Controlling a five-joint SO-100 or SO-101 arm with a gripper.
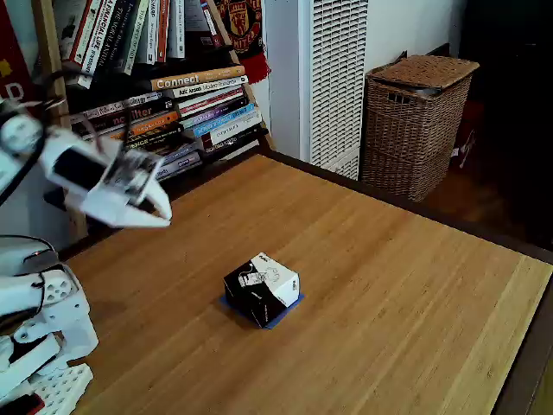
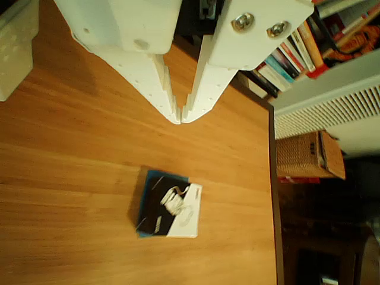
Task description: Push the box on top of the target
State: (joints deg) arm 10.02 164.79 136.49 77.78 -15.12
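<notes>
The black-and-white box (image 1: 262, 289) sits on the wooden table over the blue tape target (image 1: 285, 313), whose edges peek out along the box's lower sides. From the other view, the box (image 2: 171, 209) covers most of the target (image 2: 155, 176), with blue showing at its top-left edge. My white gripper (image 1: 160, 212) hangs raised in the air to the left of the box and well apart from it. Its fingertips meet in the other view (image 2: 180, 119), so it is shut with nothing held.
A bookshelf with stacked books (image 1: 186, 108) stands behind the table's far-left edge. A white radiator (image 1: 337, 78) and a wicker basket (image 1: 416, 121) stand beyond the far edge. The arm's white base (image 1: 39, 346) sits at the left front.
</notes>
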